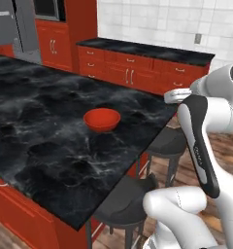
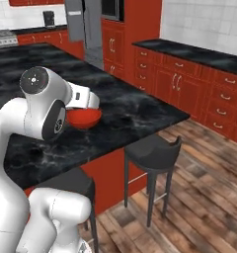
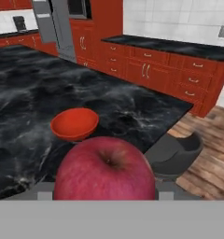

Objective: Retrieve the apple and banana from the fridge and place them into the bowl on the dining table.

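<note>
The hand camera shows the gripper [image 3: 104, 198] clamped on the apple [image 3: 105, 169]; ahead sits the bowl [image 3: 74, 123], bare table [image 3: 20, 98] all around.

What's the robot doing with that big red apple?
The robot is carrying the apple in its pincer, close up in the hand view. It is beside the dining table, where the red bowl sits empty, not far from the near edge. The apple is not over the bowl yet. The grey fridge stands at the far end of the kitchen, and dark stools are tucked by the table.
</note>
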